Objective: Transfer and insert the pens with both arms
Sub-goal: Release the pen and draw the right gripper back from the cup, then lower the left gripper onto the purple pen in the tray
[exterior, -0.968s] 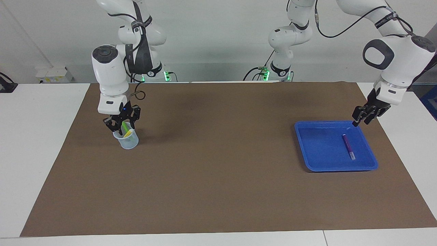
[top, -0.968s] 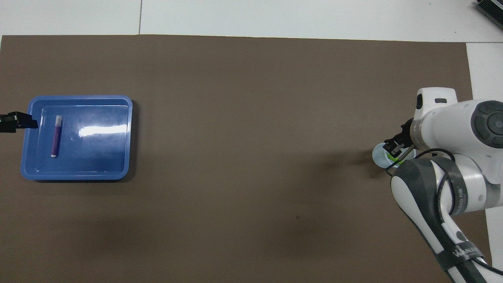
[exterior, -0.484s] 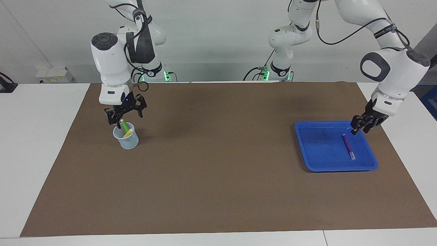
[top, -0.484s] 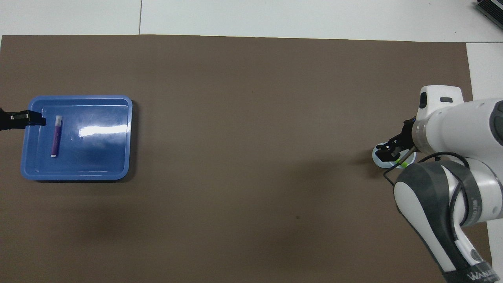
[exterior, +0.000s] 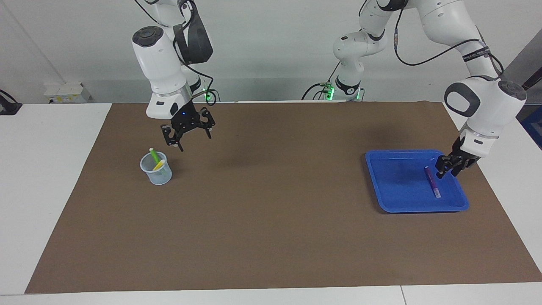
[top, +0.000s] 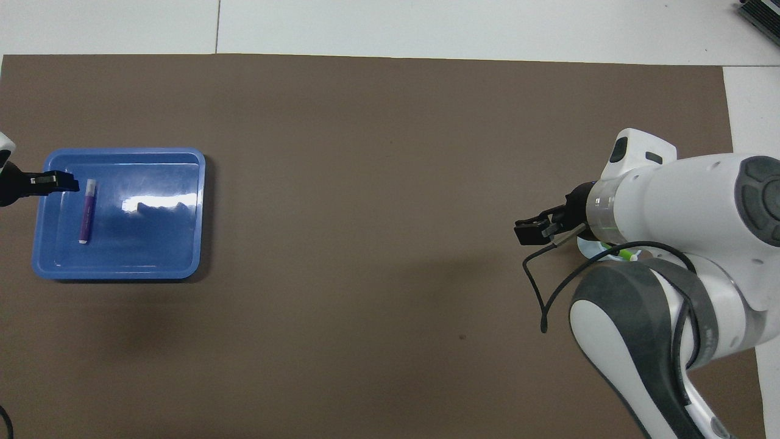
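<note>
Two pens are already in the cup (exterior: 156, 170), a small see-through plastic beaker with a lip, sitting on the mat toward the right arm's end. The green pen (exterior: 155, 155) pokes out highest, leaning, and the yellow pen (exterior: 159, 165) is tucked beside it, tilted too. The purple pen (exterior: 432, 181) lies flat in the tray (exterior: 394, 203), slim with a whitish tip at the end farther from the robots. That tray is a shallow glossy blue plastic rectangle with rounded corners and a raised rim, and it throws back a bright glare in the overhead view, down at the left arm's end.

The right gripper (exterior: 189, 136) hangs in the air over bare mat just beside the cup, fingers spread wide, nothing in them. The left gripper (exterior: 448, 167) is low over the tray right by the purple pen's whitish end. Its fingers are partly open, and it isn't touching the pen.

The mat (exterior: 271, 237) is a big matte brown sheet, looks like paper or thin card, covering most of a smooth white table (exterior: 42, 169). Plain pale wall at the robots' end, plus green lights at the arms' bases
</note>
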